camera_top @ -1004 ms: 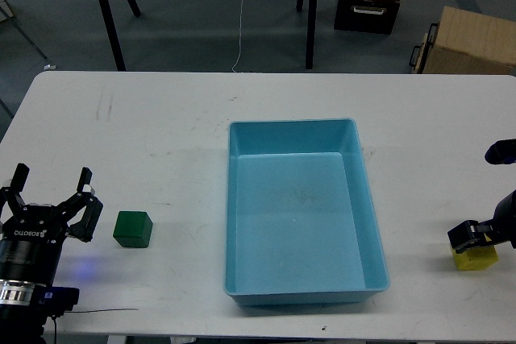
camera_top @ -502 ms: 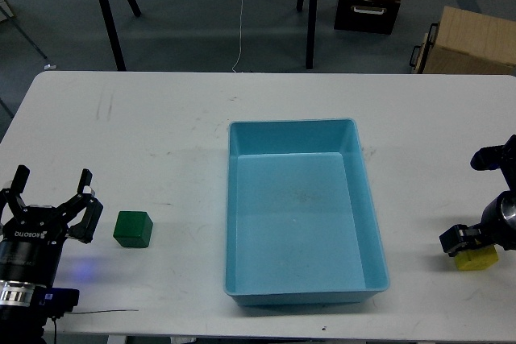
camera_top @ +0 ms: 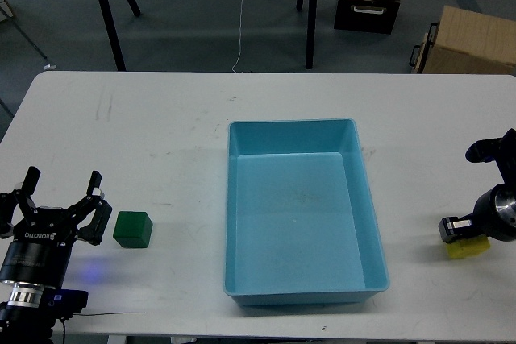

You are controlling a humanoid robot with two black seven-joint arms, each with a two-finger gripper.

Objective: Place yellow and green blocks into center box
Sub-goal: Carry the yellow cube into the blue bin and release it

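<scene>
A green block (camera_top: 133,229) sits on the white table (camera_top: 161,142) at the front left. My left gripper (camera_top: 61,189) is open and empty, just left of the green block. The blue center box (camera_top: 230,199) is empty. A yellow block (camera_top: 471,250) lies near the table's right edge. My right gripper (camera_top: 456,227) is a dark shape right over the yellow block and covers its top. Its fingers cannot be told apart, but it grips the block.
Beyond the far table edge are black tripod legs (camera_top: 109,14), a black case (camera_top: 367,14) and a cardboard box (camera_top: 472,42) on the floor. The table's right edge runs close to the yellow block.
My right gripper has moved slightly down and shifted left, and the yellow block has shifted with it. My left gripper has moved a little right and down, toward the green block.
</scene>
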